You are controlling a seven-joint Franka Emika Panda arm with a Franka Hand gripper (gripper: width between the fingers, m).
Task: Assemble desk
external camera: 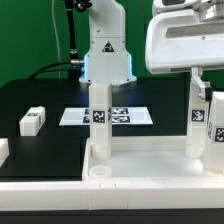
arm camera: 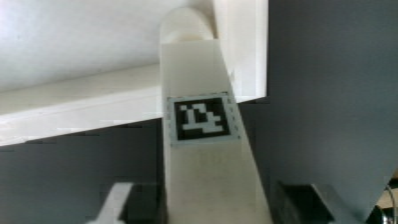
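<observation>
White plastic square leg with black-and-white tag (arm camera: pixel 210 150) found clenched in the two-finger gripper (arm camera: pixel 201 205), dark fingers (arm camera: pixel 294 200) closed against opposite faces, tag turned to the wrist camera. Held upright at the end of the large white plastic rectangular desk slab with raised rim (external camera: pixel 150 160) lying toward the exterior view's right, lower end hidden behind that rim. Step judged to be seating this leg in its corner socket; seating not confirmable from either view. Recommended: keep the leg plumb, checked against the second upright white square leg (external camera: pixel 98 118) standing on the slab toward the exterior view's left. Bring the axis dead over the socket before pressing. Press straight down with no side load, a tilted entry being likely to bind or to push the slab across the black table top (external camera: pixel 40 95). Let go only once firmly home. Shown by the exterior view alone: whole layout, an open round socket (external camera: pixel 100 172) in the near corner, a loose white tagged leg (external camera: pixel 33 121) lying well apart on the table, the marker board (external camera: pixel 75 116) behind the slab. Shown by the wrist view alone: the grip itself, a finger on each side of the leg, one of them cut off in the exterior view by the picture's right edge.
</observation>
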